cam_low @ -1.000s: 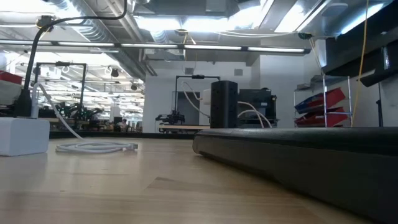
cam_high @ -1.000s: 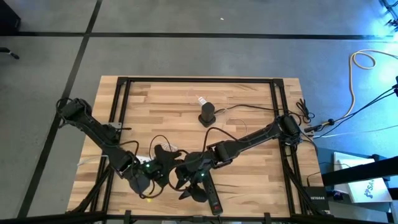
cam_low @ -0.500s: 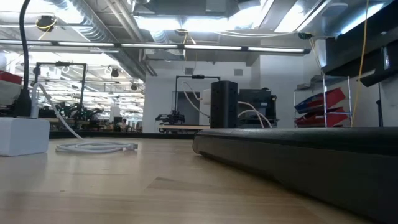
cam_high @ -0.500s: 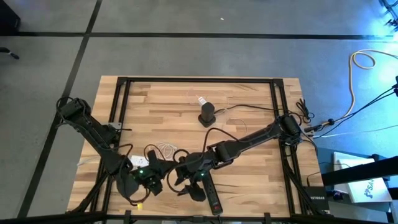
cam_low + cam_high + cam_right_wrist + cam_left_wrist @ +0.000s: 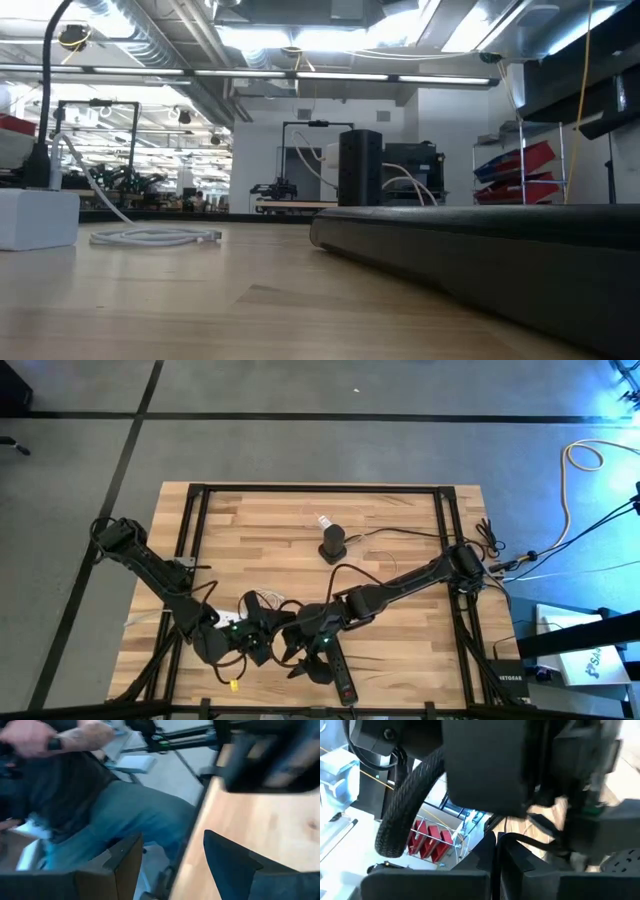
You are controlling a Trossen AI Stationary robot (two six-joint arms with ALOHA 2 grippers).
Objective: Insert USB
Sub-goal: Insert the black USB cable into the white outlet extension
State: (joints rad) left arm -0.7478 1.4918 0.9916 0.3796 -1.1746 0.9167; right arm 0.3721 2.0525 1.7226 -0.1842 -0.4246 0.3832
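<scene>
Grey concrete floor all round, light wood-plank counter (image 5: pixel 400 650) in a black frame, both dark arms bunched at the counter's 6 o'clock edge in the high view. Left pincer (image 5: pixel 258 643) sits at about 7 o'clock, just beside the right pincer (image 5: pixel 297 657), near a long black power strip (image 5: pixel 343 678) lying at 6 o'clock. Since half a second ago the left arm has risen a little, its pincer still close beside the right one, and the thin white USB cable (image 5: pixel 268 599) that showed as a loose coil then is partly covered. Right arm hardly moved. Judgement: left arm is re-lining the plug for another try at the socket, insertion not yet done. Left pincer's own view shows fingers closed with only a thin slit between them, black cable (image 5: pixel 540 842) running through it; whether a plug is pinched I cannot tell. Right pincer is released, fingers (image 5: pixel 117 862) wide apart, person in jeans (image 5: pixel 115 815) beyond the counter edge. Low view: white cable coil (image 5: pixel 155 237) beside a white box (image 5: pixel 38 218) at 9 o'clock, black upright block (image 5: pixel 360 168) far back.
</scene>
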